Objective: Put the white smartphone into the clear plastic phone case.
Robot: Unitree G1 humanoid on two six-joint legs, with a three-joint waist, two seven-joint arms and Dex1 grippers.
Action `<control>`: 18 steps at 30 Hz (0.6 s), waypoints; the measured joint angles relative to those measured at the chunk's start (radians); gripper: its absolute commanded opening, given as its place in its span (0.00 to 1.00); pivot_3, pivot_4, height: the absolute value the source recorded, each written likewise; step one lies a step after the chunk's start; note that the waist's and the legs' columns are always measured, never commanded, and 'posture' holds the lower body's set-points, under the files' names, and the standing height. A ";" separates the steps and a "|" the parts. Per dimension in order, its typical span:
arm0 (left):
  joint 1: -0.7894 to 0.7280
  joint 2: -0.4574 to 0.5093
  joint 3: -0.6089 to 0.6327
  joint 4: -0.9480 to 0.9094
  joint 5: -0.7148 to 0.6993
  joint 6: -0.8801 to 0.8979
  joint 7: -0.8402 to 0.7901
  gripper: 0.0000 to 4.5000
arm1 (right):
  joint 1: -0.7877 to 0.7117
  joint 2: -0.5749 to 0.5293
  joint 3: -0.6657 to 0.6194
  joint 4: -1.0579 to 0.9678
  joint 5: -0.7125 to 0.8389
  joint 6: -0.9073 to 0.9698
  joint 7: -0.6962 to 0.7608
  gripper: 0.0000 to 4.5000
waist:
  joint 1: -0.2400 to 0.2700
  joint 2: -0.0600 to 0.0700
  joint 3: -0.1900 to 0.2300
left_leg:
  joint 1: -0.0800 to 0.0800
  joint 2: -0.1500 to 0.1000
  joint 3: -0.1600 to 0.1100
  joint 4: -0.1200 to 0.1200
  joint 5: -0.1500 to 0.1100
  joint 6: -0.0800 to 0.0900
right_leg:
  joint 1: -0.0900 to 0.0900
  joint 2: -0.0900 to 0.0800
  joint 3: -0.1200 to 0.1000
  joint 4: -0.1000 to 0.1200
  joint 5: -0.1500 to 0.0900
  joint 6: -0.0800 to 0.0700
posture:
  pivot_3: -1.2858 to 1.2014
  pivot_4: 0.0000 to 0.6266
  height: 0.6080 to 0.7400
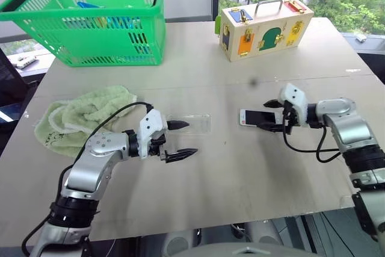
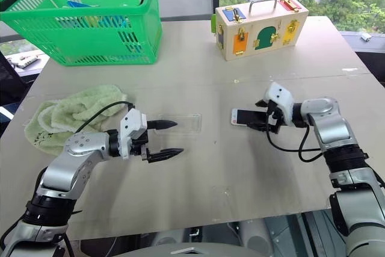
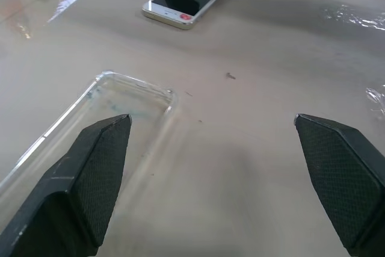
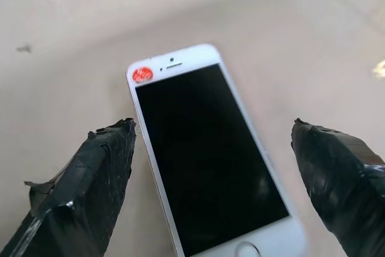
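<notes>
The white smartphone (image 1: 254, 117) lies flat on the table, screen up, with a red dot at its left end (image 4: 207, 148). My right gripper (image 1: 268, 116) is open, and its two black fingers straddle the phone's right end just above the table. The clear plastic phone case (image 1: 194, 123) rests empty on the table to the phone's left (image 3: 102, 118). My left gripper (image 1: 190, 139) is open at the case's near left end. One of its fingertips (image 3: 105, 148) hangs over the case's rim and the other over bare table. The phone (image 3: 183, 5) lies to the right of the case.
A green basket (image 1: 90, 16) holding some items stands at the back left. A crumpled green towel (image 1: 78, 118) lies left of my left arm. A wooden latch box (image 1: 264, 28) sits at the back right. The table's front edge (image 1: 198, 224) is near.
</notes>
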 measured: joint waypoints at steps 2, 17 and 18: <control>-0.005 -0.008 0.002 0.000 -0.015 0.001 -0.006 1.00 | -0.026 0.001 0.027 0.051 -0.025 -0.010 -0.001 0.98 | -0.001 0.000 0.000 | 0.000 0.000 0.001 0.000 0.000 0.000 | 0.000 0.000 0.000 -0.001 0.000 0.000 | 0.52 0.24 1.00; 0.022 -0.018 0.073 -0.035 -0.167 0.016 -0.010 1.00 | -0.117 0.016 0.075 0.254 -0.049 -0.107 0.035 0.66 | 0.002 -0.003 -0.002 | 0.014 0.000 0.000 0.001 0.000 0.000 | 0.014 -0.003 0.000 -0.001 0.000 -0.001 | 0.52 0.24 1.00; 0.025 -0.018 0.075 -0.041 -0.168 0.018 -0.006 1.00 | -0.107 0.013 0.068 0.240 -0.046 -0.106 0.034 0.66 | 0.003 -0.003 -0.002 | 0.014 0.000 0.000 0.001 0.000 0.000 | 0.014 -0.003 0.000 -0.001 0.000 -0.001 | 0.52 0.24 1.00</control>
